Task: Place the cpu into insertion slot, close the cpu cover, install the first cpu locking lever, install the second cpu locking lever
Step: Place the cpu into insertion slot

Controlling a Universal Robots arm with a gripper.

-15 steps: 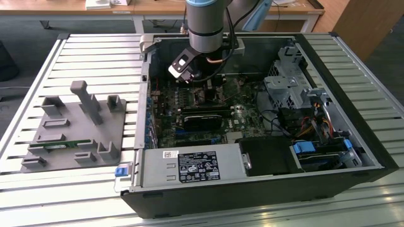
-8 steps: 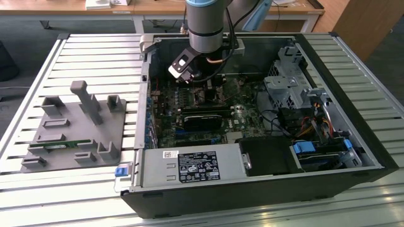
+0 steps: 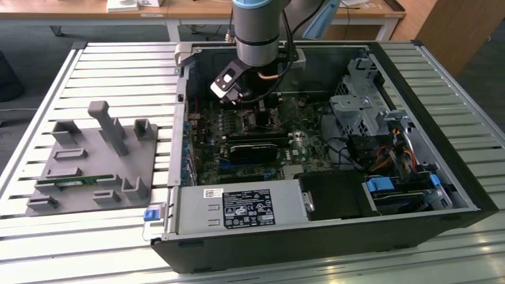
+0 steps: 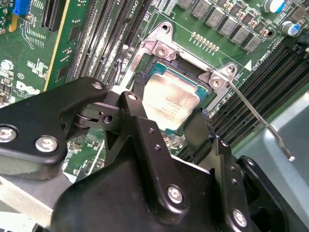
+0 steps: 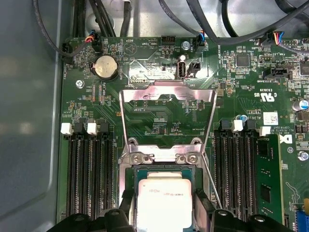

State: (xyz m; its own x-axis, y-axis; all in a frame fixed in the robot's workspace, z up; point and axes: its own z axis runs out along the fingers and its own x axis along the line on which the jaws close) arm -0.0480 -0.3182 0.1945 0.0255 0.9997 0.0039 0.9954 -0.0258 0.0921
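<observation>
The cpu (image 5: 163, 203) (image 4: 170, 99), a flat silver-tan square, lies level in the insertion slot (image 5: 166, 169) on the green motherboard. My gripper (image 5: 164, 205) (image 4: 166, 104) (image 3: 251, 109) reaches down into the open computer case, and its two black fingers (image 5: 126, 205) stand open on opposite sides of the chip. The cpu cover (image 5: 166, 94), a silver frame with a square window, stands flipped open on its hinge beyond the socket. One thin wire locking lever (image 4: 256, 116) sticks up free beside the socket.
Long black memory slots (image 5: 91, 179) flank the socket on both sides. In the exterior view a black heatsink block (image 3: 252, 151), a power supply (image 3: 236, 207) and a drive cage (image 3: 359, 106) crowd the case. A grey fixture plate (image 3: 94, 160) lies on the exterior view's left.
</observation>
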